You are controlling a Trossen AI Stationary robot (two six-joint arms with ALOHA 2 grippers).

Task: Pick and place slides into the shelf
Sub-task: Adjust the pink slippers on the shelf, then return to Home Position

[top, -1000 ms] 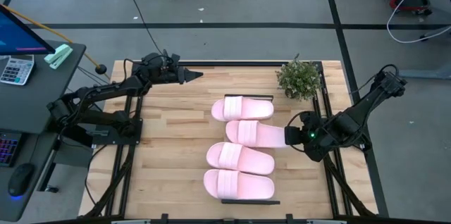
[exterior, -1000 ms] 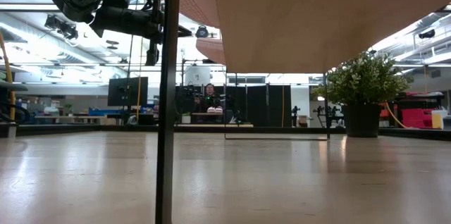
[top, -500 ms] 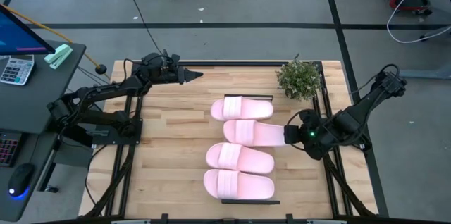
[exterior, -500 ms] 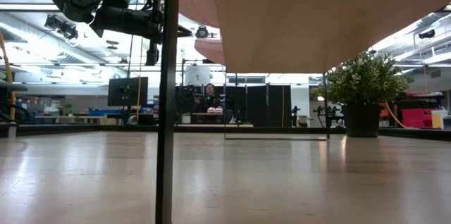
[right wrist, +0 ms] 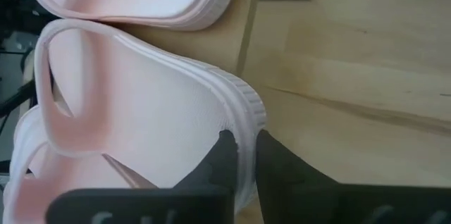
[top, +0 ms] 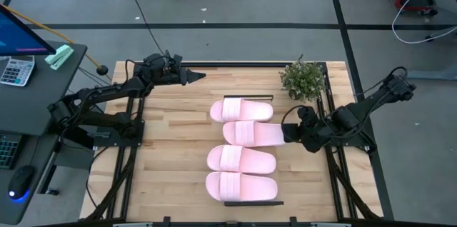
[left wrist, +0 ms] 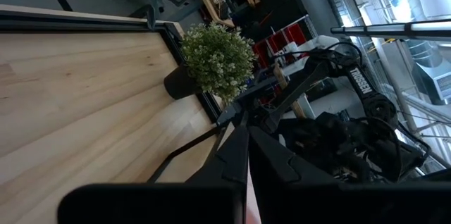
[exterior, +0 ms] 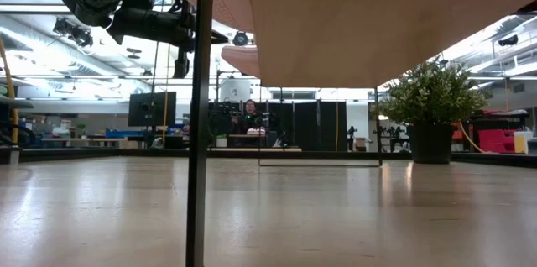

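Four pale pink slides lie in a row on the shelf (top: 248, 97), which stands on the wooden table. Counting from the far end, they are one (top: 241, 109), a second (top: 250, 133), a third (top: 241, 159) and the nearest (top: 241, 185). My right gripper (top: 288, 133) is shut on the heel end of the second slide (right wrist: 141, 104), at the shelf's right side. My left gripper (top: 198, 76) is shut and holds nothing, hovering level over the table's far left part. In the low view the shelf's underside (exterior: 352, 23) and one leg (exterior: 200, 133) fill the foreground. My right gripper pinches the heel rim (right wrist: 243, 136) of the second slide between its two fingers, one finger (right wrist: 224, 155) on the footbed side and the other (right wrist: 273, 168) on the outer wall. The fingers slant down from the table's right side, along the slide. The slide lies on the shelf between its neighbours.
A potted plant (top: 303, 78) stands at the table's far right corner, close to the right arm. The table's black frame rails run along its left and right edges. Bare tabletop lies left of the shelf. A desk with a calculator (top: 16, 70) stands off the table's left.
My right gripper has moved toward the table's left edge, still shut on the second slide's heel. That slide has slid left, and the far slide and the shelf's far end have shifted left with it. The shelf's near end has stayed in place.
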